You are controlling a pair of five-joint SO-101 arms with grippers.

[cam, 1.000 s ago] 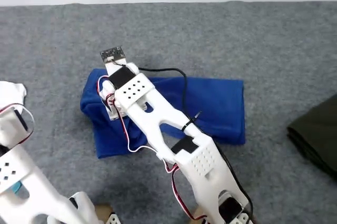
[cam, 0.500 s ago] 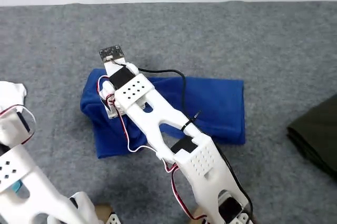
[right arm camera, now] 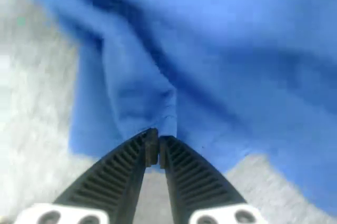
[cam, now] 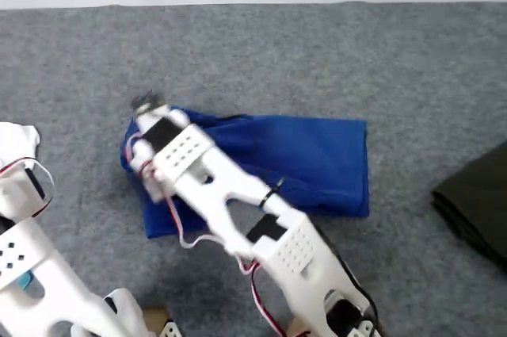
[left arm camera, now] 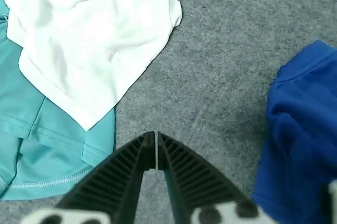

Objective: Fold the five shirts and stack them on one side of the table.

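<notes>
Folding under way: a blue cotton shirt (cam: 317,158) lies mid-tabletop on the grey carpeted tabletop (cam: 277,51), doubled into a band with one end bunched. The right tool (right arm camera: 154,136), pressed together, pinches a pleat at that end. The left tool (left arm camera: 157,138), pressed together on nothing, hangs over bare tabletop beside a loose white shirt (left arm camera: 95,39) overlapping a crumpled teal shirt (left arm camera: 31,145). A dark green folded garment (cam: 475,202) at the high view's right edge seems done; the loose shirts and the stacking remain
</notes>
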